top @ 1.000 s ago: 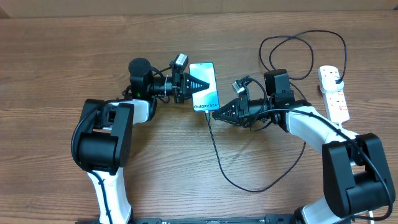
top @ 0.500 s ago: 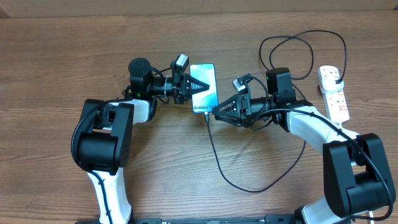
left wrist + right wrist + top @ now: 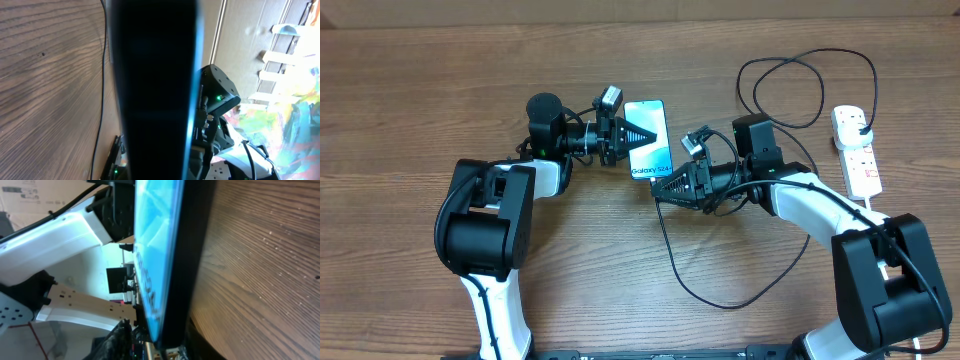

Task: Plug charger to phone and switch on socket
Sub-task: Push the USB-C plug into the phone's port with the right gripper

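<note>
The phone (image 3: 658, 150) is held up above the table with its cyan screen lit and its white text band towards me. My left gripper (image 3: 642, 138) is shut on its left edge; in the left wrist view the phone's dark side (image 3: 155, 90) fills the middle. My right gripper (image 3: 663, 189) is closing on the charger's connector tip, right at the phone's near end. The right wrist view shows that end of the phone (image 3: 160, 245) against the jaws, with the tip hidden. The charger cable (image 3: 672, 260) loops round to a black plug (image 3: 860, 122) in the white socket (image 3: 860, 165) at the far right.
The black cable makes a wide loop near the table's front (image 3: 720, 303) and another loop at the back right (image 3: 810, 80). The socket's thick white cord (image 3: 873, 205) runs down behind my right arm. Bare wood lies to the left.
My right gripper has moved left and a little down, reaching the connector tip at the phone's near end. The left gripper and the phone have stayed put.
</note>
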You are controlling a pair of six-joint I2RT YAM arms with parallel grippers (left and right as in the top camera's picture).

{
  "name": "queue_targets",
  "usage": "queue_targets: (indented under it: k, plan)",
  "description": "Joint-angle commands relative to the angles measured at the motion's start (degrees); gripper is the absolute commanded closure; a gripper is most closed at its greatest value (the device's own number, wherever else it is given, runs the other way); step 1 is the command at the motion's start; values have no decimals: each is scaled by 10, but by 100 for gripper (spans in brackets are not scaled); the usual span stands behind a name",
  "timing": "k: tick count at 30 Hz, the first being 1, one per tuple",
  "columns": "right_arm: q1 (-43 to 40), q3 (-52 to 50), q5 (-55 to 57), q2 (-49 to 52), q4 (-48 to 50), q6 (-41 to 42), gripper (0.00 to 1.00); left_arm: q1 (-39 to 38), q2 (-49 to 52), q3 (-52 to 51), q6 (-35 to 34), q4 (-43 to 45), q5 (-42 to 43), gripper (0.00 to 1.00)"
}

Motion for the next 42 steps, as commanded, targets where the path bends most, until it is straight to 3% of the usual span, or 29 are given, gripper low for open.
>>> queue_targets:
  k: [1, 16, 25, 42]
  plan:
    - [2, 4, 10, -10, 1, -3, 74, 0, -2, 10, 0, 5, -2, 96]
    - [2, 4, -1, -10, -3, 3, 96, -1, -2, 10, 5, 5, -11, 96]
    - [2, 5, -6, -10, -3, 18, 96, -5, -2, 10, 43, 5, 4, 96]
    - [2, 5, 15, -10, -2, 24, 96, -5, -2, 10, 40, 5, 1, 96]
